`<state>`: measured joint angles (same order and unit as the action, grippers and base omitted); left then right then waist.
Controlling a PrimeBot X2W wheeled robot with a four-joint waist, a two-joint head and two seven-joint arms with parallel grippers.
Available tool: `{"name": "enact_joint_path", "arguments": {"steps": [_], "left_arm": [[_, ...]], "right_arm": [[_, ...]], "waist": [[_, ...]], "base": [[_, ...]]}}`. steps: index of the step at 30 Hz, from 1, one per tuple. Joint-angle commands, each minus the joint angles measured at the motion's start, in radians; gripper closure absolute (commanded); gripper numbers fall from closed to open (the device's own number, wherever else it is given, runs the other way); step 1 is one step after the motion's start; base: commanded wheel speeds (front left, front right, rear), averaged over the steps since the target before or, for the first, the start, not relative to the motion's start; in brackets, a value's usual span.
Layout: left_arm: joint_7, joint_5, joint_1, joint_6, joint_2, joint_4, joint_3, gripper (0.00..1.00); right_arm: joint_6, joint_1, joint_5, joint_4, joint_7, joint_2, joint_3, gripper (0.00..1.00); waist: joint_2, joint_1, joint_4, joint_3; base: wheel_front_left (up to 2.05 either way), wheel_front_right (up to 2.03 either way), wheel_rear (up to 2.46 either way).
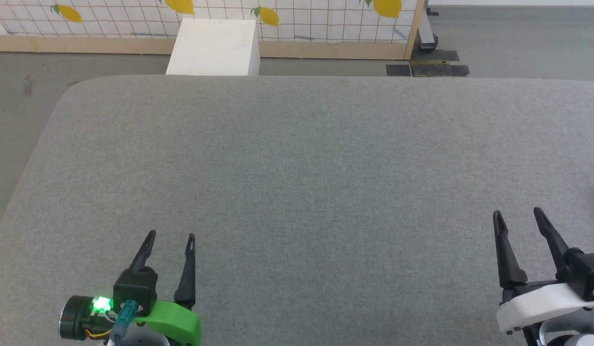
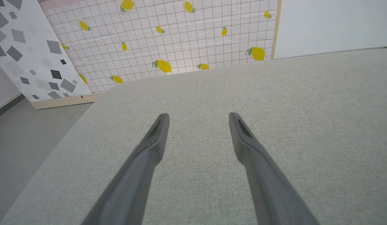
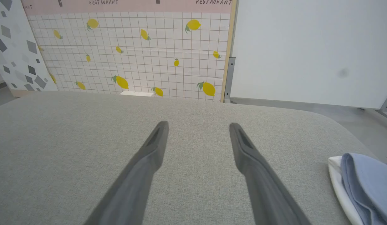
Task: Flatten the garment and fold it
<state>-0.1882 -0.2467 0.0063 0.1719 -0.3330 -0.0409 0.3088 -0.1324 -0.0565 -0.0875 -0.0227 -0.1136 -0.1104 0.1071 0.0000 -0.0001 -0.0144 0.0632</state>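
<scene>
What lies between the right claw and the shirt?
Bare grey table, nothing else: the right wrist view shows that stretch between the open right claw and the shirt bunched at its lower right.

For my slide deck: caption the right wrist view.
Right gripper open over the grey table, the light blue garment lying untouched at the view's lower right.

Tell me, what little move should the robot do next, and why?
Probably swing the right hand sideways to its right, toward the bunched light blue soft shirt with a white edge. The shirt lies untouched, apart from that hand, near the right edge of the grey fabric-covered table. Both the right hand and the left hand are open and empty, so nothing can be flattened yet.
</scene>
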Motion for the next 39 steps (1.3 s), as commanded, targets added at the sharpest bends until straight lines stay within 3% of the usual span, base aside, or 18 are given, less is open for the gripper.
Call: {"name": "enact_joint_path", "arguments": {"steps": [1,30,31,39], "left_arm": [[-0.009,-0.009,-0.008,0.009,0.0,-0.001,0.001,0.0],[-0.015,-0.029,-0.007,0.013,-0.007,0.0,0.022,0.0],[-0.008,-0.029,0.0,0.01,-0.003,0.0,0.023,1.0],[0.003,-0.017,0.0,0.001,0.012,0.002,0.008,1.0]], "right_arm": [[0.002,0.002,0.001,-0.003,-0.004,0.005,-0.003,0.0],[0.002,-0.001,0.007,0.001,0.0,0.021,0.001,0.0],[0.0,0.0,0.0,0.001,0.0,0.018,0.001,1.0],[0.0,0.003,0.004,0.002,0.005,0.019,-0.005,1.0]], "waist": [[0.0,0.0001,-0.001,-0.001],[0.0,0.0001,-0.009,-0.01],[0.0,0.0001,-0.009,-0.01],[0.0,0.0001,-0.008,-0.012]], "base": [[0.0,0.0,0.0],[0.0,0.0,0.0],[0.0,0.0,0.0],[0.0,0.0,0.0]]}}
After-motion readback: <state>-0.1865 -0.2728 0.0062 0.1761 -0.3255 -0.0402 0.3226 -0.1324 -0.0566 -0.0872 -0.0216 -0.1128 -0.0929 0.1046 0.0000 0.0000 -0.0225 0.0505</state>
